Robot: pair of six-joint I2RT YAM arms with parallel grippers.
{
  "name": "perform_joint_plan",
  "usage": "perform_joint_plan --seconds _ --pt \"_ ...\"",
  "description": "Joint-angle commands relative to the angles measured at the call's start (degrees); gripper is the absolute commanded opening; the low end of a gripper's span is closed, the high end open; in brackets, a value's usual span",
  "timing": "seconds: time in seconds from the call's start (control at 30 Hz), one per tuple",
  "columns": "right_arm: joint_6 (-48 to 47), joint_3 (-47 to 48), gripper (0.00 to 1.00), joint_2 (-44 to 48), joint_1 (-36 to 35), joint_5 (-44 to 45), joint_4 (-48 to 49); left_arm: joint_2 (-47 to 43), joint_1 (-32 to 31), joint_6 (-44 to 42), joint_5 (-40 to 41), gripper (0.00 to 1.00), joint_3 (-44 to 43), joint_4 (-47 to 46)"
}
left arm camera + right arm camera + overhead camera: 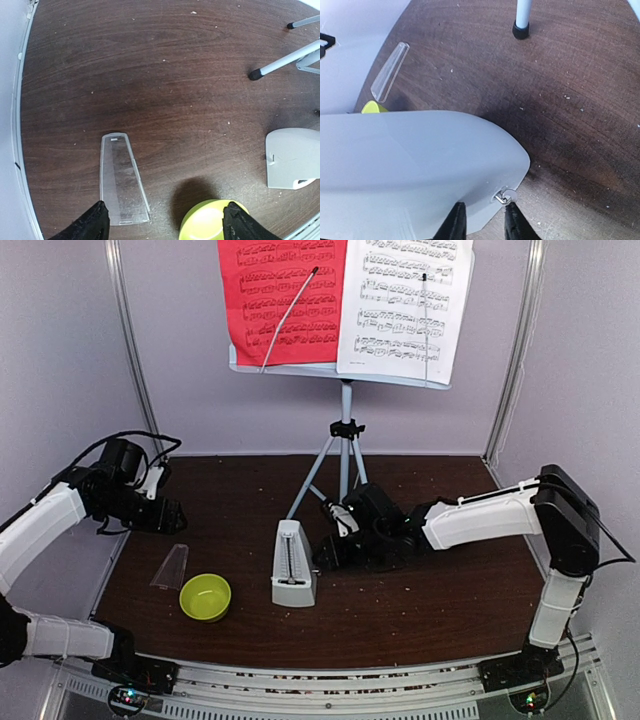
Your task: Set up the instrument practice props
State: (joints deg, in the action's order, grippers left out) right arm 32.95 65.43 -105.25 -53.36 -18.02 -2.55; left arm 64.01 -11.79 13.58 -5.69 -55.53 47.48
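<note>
Though wide open, left gripper (165, 209) (empty) near clear cover (122, 180).

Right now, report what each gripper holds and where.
Left gripper: nothing. Right gripper: at the small metal key of the white pyramid metronome; grip cannot be told.

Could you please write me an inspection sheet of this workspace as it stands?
Surface: dark wood table, scattered crumbs.
Job's things: red sheet and white sheet on the stand; metronome upright, its clear cover off, lying flat apart from it.
Clutter: green bowl.
Grippers: left gripper open over the cover and bowl; right gripper narrow at the metronome's side key, grip unclear.
Cables: black loops on the left arm.
Surroundings: pale walls; rail along the near edge.
</note>
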Motion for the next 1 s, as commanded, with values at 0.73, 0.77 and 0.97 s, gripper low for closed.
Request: perform_joint_plan --seconds 0.73,0.77,0.97 --pt "0.20 -8.27 0.87 19.62 -8.12 7.60 1.63 19.62 -25.27 10.55 -11.92 0.36 2.45 -19.12" --pt "0.19 -8.15 0.88 19.56 -8.34 7.94 1.55 20.23 -25.95 11.22 -12.54 0.35 2.66 -19.97" --pt "0.49 -8.42 0.89 19.74 -9.27 9.76 1.66 25.18 -31.05 16.21 -15.67 0.31 2.65 -25.47"
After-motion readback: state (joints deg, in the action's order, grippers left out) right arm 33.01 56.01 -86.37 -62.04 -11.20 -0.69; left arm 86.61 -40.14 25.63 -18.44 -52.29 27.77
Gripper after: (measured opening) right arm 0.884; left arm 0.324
